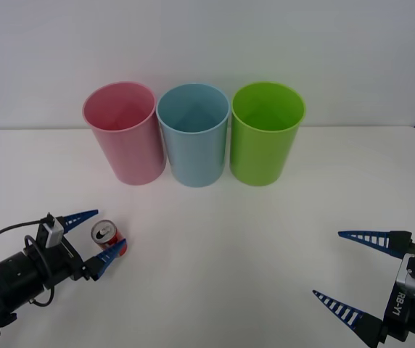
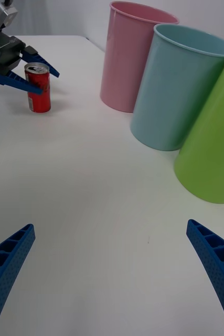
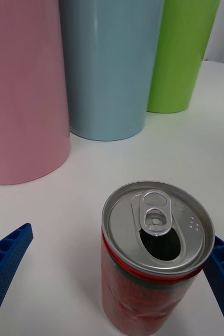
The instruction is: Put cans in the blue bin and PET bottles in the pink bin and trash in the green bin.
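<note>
Red can flanked by the left gripper's spread fingers; three bins lined up behind.

The left gripper (image 1: 97, 240) is seen low at the counter's (image 1: 222, 246) near left, its fingers spread wide around the upright can (image 1: 104, 235), one finger touching its side; the pink bin (image 1: 122, 132), blue bin (image 1: 194, 133) and green bin (image 1: 265, 132) are stood in a row at the back; the right gripper (image 1: 352, 277) is held at the near right, fingers wide apart, nothing between them.

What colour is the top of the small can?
Silver, with an opened tab; the can itself is red. The left wrist view shows it best.
</note>
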`<move>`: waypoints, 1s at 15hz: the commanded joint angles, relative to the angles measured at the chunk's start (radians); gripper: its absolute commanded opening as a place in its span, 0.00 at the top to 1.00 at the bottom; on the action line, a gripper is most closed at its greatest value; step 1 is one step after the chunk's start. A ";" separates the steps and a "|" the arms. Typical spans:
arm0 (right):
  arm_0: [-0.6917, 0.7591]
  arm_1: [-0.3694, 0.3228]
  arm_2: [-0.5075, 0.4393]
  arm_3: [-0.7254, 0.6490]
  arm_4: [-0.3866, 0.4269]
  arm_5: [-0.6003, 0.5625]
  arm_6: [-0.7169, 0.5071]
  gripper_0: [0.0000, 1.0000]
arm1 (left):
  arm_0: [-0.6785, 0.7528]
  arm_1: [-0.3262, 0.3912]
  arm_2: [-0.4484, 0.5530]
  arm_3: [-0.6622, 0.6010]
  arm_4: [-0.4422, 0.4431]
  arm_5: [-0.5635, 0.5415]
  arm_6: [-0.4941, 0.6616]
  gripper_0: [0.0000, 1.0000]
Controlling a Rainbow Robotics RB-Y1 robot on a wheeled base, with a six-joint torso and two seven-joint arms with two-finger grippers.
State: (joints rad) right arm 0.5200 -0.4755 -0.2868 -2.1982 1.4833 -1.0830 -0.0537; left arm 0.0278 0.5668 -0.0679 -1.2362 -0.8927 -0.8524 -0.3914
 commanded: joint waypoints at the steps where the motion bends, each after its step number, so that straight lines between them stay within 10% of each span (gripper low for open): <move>1: 0.000 0.000 0.000 0.000 0.000 0.000 0.000 0.00 | -0.002 -0.001 -0.007 0.000 -0.002 0.003 0.000 0.00; 12: 0.000 0.000 0.000 0.000 0.000 0.000 0.000 0.00 | -0.032 -0.001 -0.041 0.000 -0.038 0.039 0.017 0.03; 14: 0.000 0.000 0.000 0.000 0.000 0.000 0.000 0.00 | -0.039 -0.001 -0.043 0.000 -0.057 0.046 0.028 0.80; 15: 0.000 0.000 0.000 0.000 0.000 0.000 0.000 0.00 | -0.039 -0.001 -0.043 0.000 -0.060 0.046 0.032 0.95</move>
State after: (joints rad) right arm 0.5200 -0.4755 -0.2868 -2.1982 1.4833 -1.0830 -0.0537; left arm -0.0103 0.5661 -0.1104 -1.2363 -0.9491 -0.8069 -0.3628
